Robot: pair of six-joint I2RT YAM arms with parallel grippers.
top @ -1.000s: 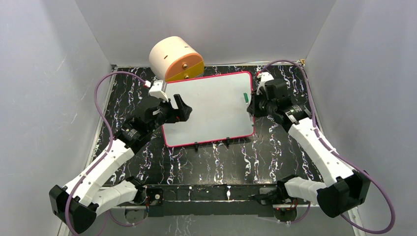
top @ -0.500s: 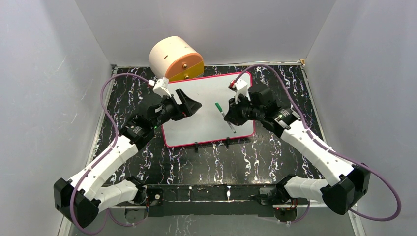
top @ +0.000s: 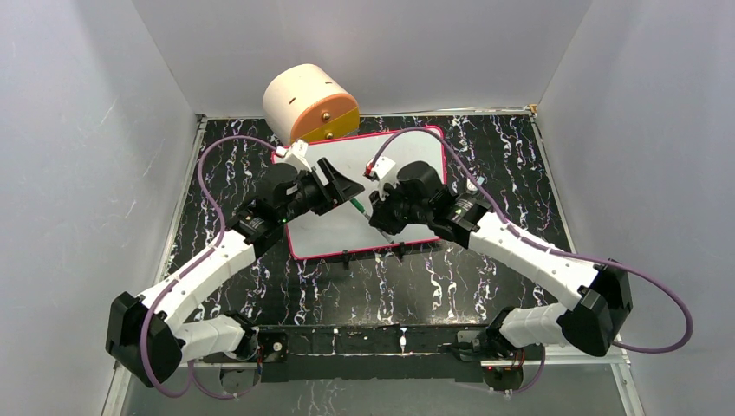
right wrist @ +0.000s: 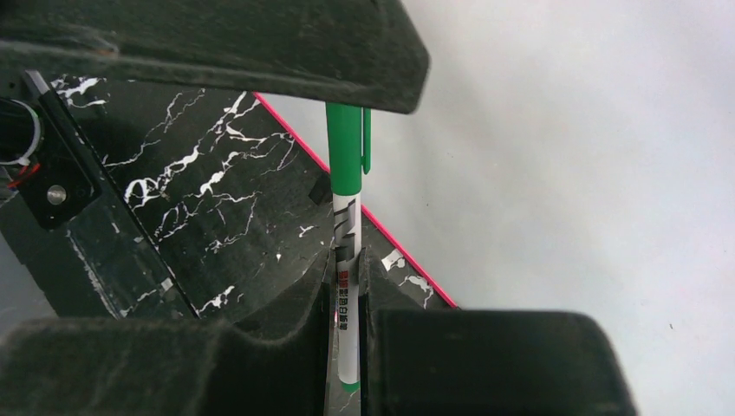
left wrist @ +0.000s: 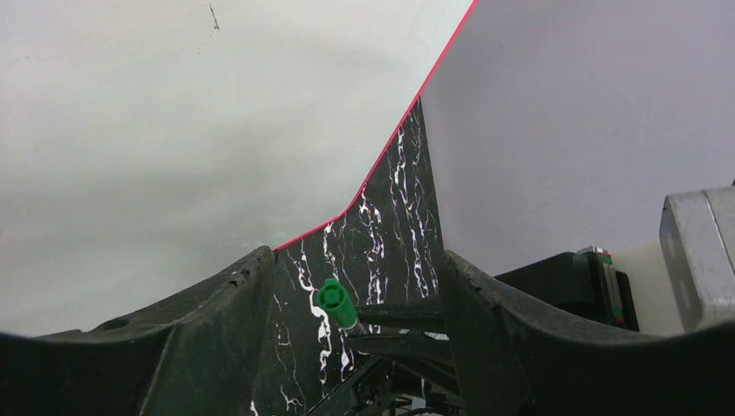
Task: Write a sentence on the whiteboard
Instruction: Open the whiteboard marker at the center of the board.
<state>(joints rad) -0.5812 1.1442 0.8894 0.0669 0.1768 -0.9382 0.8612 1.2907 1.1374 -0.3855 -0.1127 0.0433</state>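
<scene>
marker (right wrist: 345, 173): cap tip hidden behind left gripper (top: 345, 185) finger (right wrist: 217, 43) in right wrist view; label print too blurred to read | whiteboard (top: 334, 238): middle obscured in top view; cropped by left wrist frame edges

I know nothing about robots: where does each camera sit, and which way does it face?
Top external: above and behind the robot, looking down on the whiteboard; left arm and right arm show.
Left wrist: on the left gripper, facing out between its open fingers at the marker.
Right wrist: on the right gripper, facing along the marker it grips.
Shared: both wrist views show the marker and the whiteboard's red edge.
</scene>
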